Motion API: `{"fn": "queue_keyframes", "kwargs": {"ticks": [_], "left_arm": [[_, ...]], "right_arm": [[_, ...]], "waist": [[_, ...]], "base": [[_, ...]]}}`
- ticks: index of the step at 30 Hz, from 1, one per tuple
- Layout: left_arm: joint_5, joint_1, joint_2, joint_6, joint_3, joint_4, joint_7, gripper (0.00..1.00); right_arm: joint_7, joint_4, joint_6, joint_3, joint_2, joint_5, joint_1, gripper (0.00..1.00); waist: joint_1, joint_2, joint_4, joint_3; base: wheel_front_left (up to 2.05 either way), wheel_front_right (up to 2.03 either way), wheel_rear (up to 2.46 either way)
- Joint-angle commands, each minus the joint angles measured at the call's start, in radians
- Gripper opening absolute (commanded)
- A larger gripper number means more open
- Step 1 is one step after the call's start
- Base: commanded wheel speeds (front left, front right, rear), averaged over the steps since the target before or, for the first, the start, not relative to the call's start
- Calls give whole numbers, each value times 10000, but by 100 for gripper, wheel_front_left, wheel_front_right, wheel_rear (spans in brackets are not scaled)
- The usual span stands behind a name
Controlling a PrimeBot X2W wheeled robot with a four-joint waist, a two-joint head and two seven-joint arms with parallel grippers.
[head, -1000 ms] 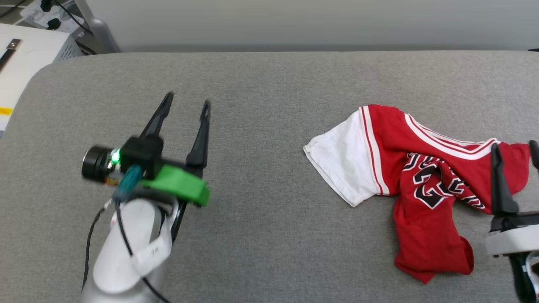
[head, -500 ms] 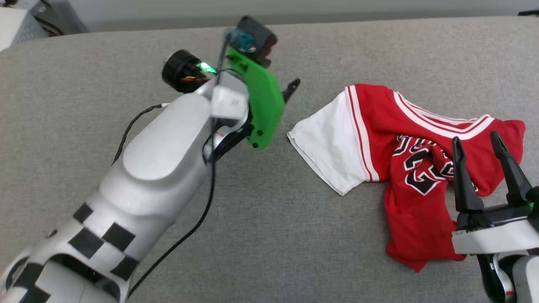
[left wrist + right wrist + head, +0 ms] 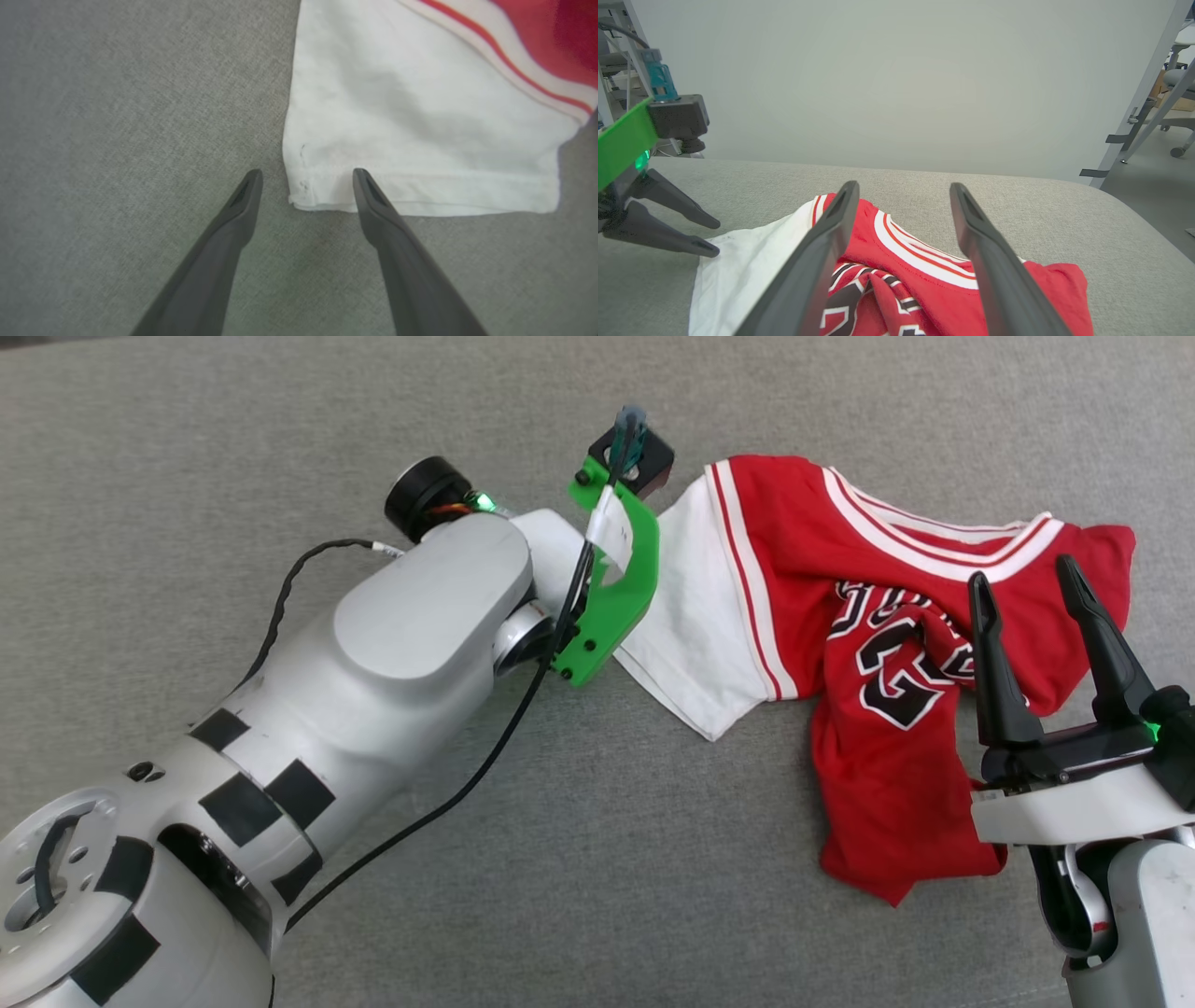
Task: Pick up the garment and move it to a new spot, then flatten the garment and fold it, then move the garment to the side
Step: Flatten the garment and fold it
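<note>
Both claws are open by the soft, light red jersey [image 3: 878, 644] crumpled on the gray counter [image 3: 280, 429], left claw [image 3: 307, 175] around its white sleeve corner [image 3: 303, 191], a good pinch spot, right claw [image 3: 1020, 571] above its middle

In head view my green wrist bracket [image 3: 616, 616] covers one edge of the garment [image 3: 887, 523]; folds hide part of its lettering, and left wrist view's top crops it.
</note>
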State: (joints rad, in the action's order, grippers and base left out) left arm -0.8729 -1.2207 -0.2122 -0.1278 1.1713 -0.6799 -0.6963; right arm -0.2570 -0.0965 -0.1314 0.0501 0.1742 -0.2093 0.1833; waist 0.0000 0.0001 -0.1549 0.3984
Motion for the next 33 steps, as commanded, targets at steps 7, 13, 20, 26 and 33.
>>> {"fn": "queue_keyframes", "kwargs": {"ticks": [7, 13, 20, 26, 33], "left_arm": [[-247, 359, 21, -28, 881, -844, 129, 100], [-264, 628, -40, -28, 1060, -155, 622, 0], [-1073, 531, -1103, -28, 998, 1139, 2409, 0], [-1854, 616, -2689, -28, 572, 1786, 2940, 0], [-2231, 1076, -4204, 159, 282, 1676, 2958, 0]], "right_arm": [[-47, 113, 7, -1, -98, 93, 362, 100], [-47, 202, 7, -142, -56, 168, 267, 100], [-47, 312, 7, -445, 113, 289, -284, 100], [-47, 337, 7, -661, 200, 319, -770, 100], [-47, 413, 7, -681, 277, 311, -923, 100]], "waist": [[0, -1, -479, 669], [0, -1, -134, 411], [0, -1, 536, -525], [0, -1, 1098, -1016], [0, -1, 1336, -1194]], "base": [[0, 0, 0], [0, 0, 0], [0, 0, 0], [0, 0, 0], [0, 0, 0]]}}
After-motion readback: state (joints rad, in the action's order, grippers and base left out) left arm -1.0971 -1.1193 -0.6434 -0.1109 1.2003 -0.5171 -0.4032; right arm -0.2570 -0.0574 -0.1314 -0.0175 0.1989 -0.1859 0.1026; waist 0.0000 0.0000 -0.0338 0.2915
